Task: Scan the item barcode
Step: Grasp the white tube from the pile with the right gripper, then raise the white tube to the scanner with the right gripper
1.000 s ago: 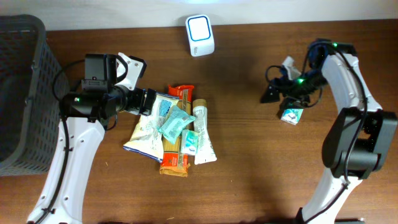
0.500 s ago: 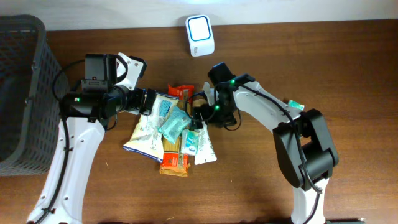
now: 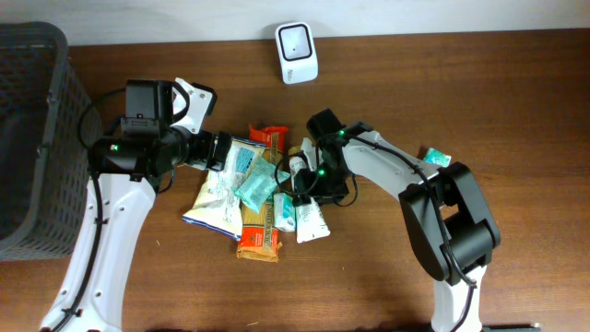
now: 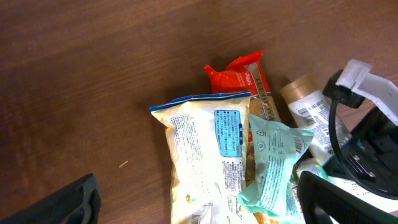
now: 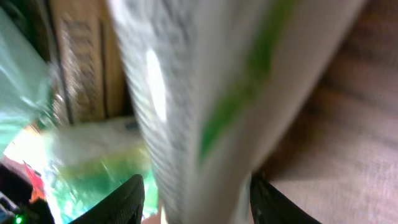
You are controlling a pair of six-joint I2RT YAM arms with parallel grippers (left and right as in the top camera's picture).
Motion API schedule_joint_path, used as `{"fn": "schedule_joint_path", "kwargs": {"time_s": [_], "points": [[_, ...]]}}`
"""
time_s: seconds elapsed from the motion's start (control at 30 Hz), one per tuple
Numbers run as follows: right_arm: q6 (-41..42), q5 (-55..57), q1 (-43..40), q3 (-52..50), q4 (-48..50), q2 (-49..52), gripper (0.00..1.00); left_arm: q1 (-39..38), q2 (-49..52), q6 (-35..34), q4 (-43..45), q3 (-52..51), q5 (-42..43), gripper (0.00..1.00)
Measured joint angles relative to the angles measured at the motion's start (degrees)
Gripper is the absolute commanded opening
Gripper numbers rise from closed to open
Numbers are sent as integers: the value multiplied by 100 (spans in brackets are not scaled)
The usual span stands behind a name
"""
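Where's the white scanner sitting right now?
In the overhead view, the scanner stands at the far edge of the table, near the middle, beyond the pile of packets and apart from it.

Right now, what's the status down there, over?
Left hand open, empty. Right hand straddling the white tube, grip unclear. Green sachet lying right alongside it. Scanner at the table's far edge, nothing near it.

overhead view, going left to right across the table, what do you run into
grey basket → cream bag → teal pouch → white tube → small teal packet
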Motion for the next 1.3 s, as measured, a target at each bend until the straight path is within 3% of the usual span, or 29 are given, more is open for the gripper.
{"fn": "schedule_joint_path", "kwargs": {"time_s": [0.13,0.2,0.27,0.5,0.57,0.7,0.87,0.97,1.07,1.17,1.3], "points": [[-289,-98,-205,-31,-511,0,57,-2,0,0,0,0,0,99],[-332,-98,-264,-33,-522,0,18,-2,0,0,0,0,0,99],[-404,-157,-264,-111,-380,-2,4,-2,0,0,0,0,0,99],[-772,-798,-669,-192,-61,-173,4,-2,0,0,0,0,0,99],[-1073,-1270,-1405,-195,-138,-1287,4,-2,0,0,0,2,2,99],[-1217,-2017,-1799,-190,-238,-2693,4,-2,0,0,0,0,2,99],[-1200,-2076,-1797,-190,-457,-2789,4,-2,0,0,0,0,0,99],[-984,-977,-1499,232,-1163,-2702,4,-2,0,0,-4,0,2,99],[-931,387,-1113,2192,-2057,-2013,4,-2,0,0,-7,0,2,99],[-960,1976,-898,4406,-2527,-625,4,-2,-2,0,-4,0,2,99],[-1705,4590,-402,4957,-546,758,4,-2,-2,0,-4,0,2,99]]}}
